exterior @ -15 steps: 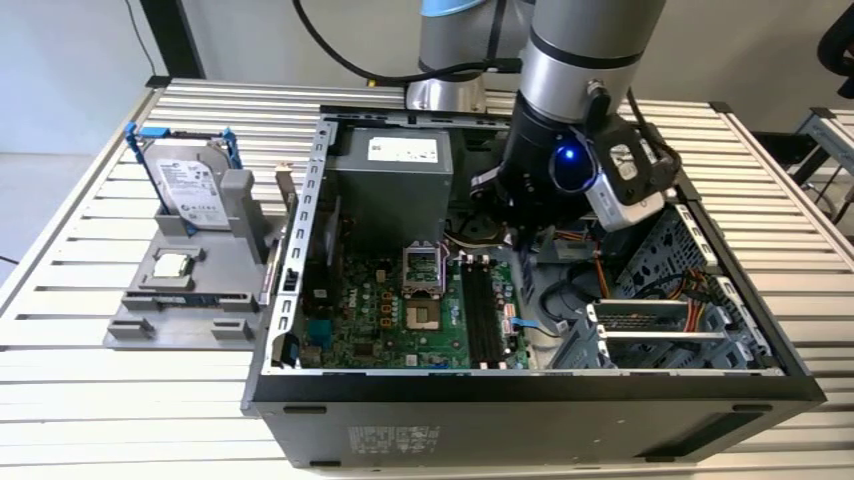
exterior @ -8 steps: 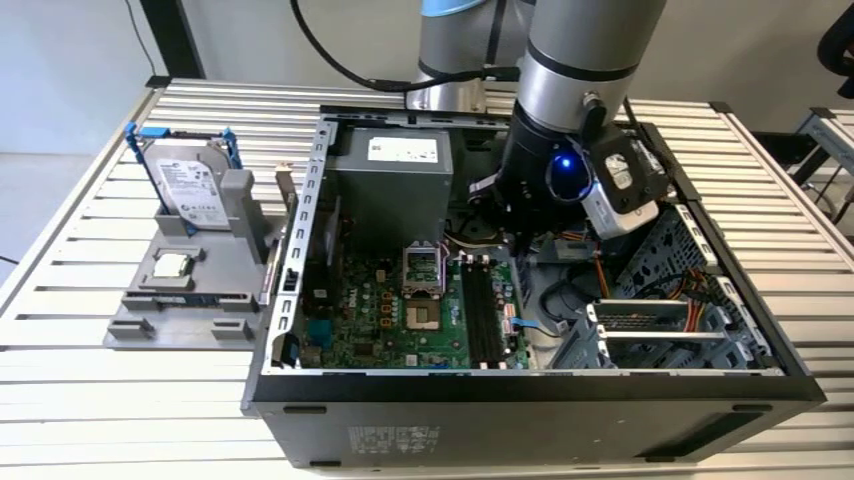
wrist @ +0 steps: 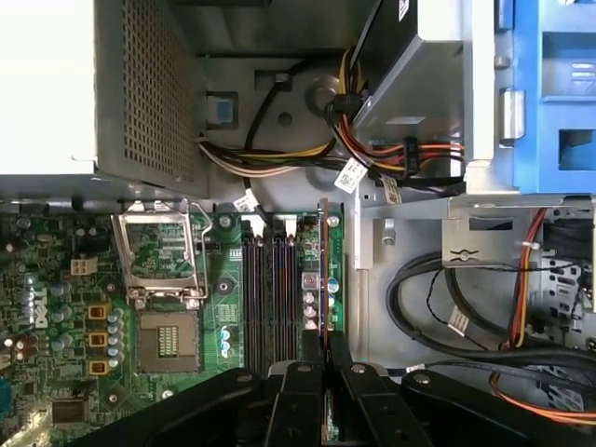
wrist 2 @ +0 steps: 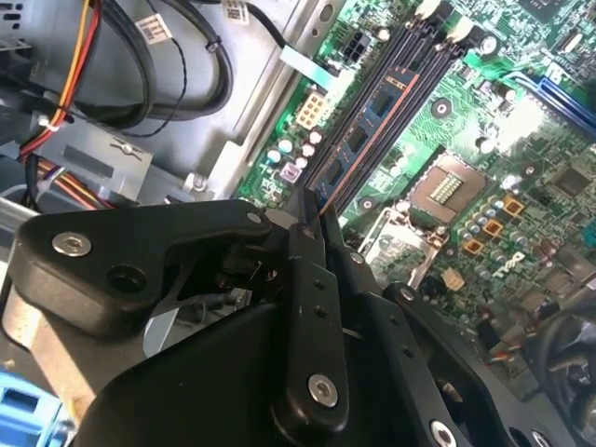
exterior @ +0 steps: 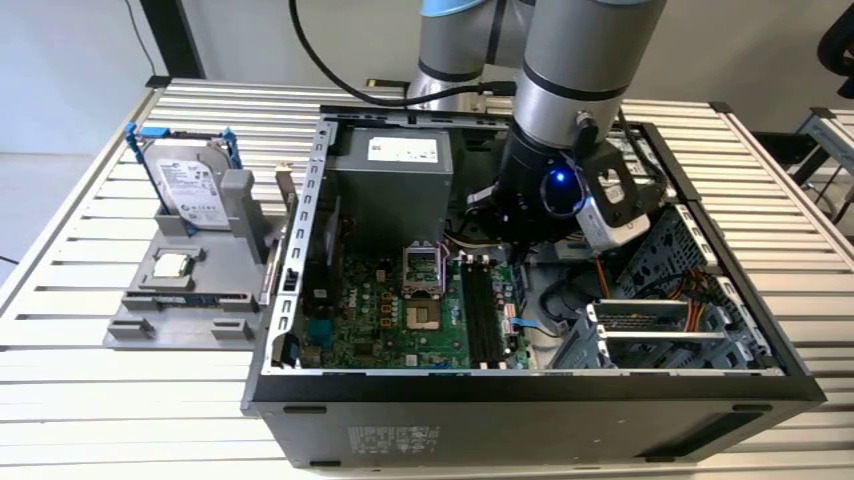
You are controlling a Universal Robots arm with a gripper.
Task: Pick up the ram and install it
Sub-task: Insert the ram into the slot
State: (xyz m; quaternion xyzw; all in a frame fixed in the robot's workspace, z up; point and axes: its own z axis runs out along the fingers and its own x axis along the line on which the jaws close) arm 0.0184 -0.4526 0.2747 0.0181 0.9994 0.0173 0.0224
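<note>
The tool (wrist: pixel 324 372) has its two black fingers (wrist 2: pixel 307 279) closed together on the thin upper edge of the ram (wrist: pixel 325 270), pinching the stick edge-on near its middle, as both wrist views show. The ram stands on its long edge over the motherboard (wrist: pixel 93 372), lined up with the black slots (wrist: pixel 270 289) and lying just beside them, on the side toward the drive cage (exterior: pixel 667 320); whether its lower edge is already seated cannot be told. As a judgement, the stick is light and stiff but thin and fragile, with bare chips on its faces, so the narrow top edge is the sensible place to hold it, with a firm and level grip. In the exterior view the arm (exterior: pixel 574 60) reaches down into the open computer case (exterior: pixel 534 400), which stands on the slatted tabletop (exterior: pixel 80 400).
</note>
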